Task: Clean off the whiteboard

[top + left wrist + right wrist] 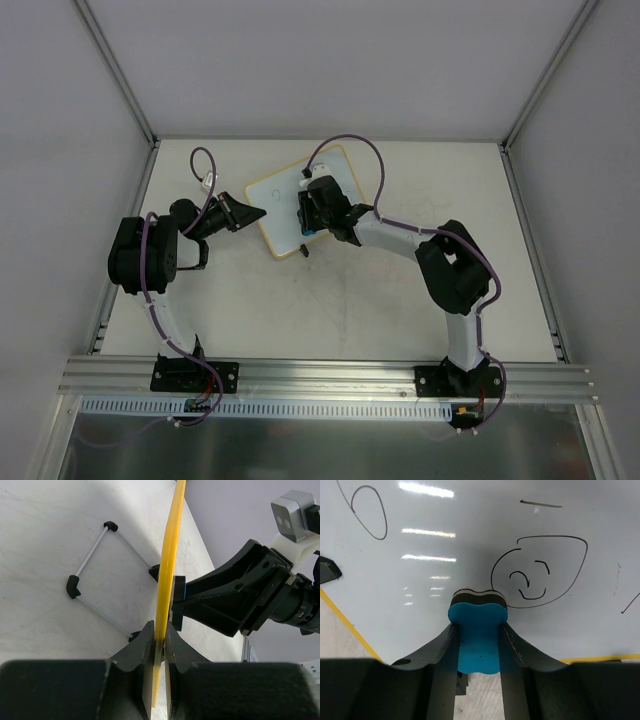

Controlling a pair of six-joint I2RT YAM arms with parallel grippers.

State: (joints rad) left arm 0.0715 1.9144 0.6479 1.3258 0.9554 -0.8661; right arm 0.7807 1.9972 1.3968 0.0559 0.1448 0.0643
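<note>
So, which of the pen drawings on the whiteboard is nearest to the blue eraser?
The face inside the big loop: its outline almost touches the eraser. The empty oval and the short dash lie farther away.

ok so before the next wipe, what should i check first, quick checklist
1. Hold on the whiteboard: ok, the left gripper has its jaws shut on the yellow frame.
2. Hold on the blue eraser: ok, the right gripper pinches it between both fingers.
3. Eraser contact: ok, its dark felt end appears to meet the board's surface.
4. Board clean: not ok. The face drawing, an oval and a few short strokes are on it.
5. Arms apart: ok, the grippers sit on different parts of the board.
6. Board steady on the table: cannot tell.
</note>
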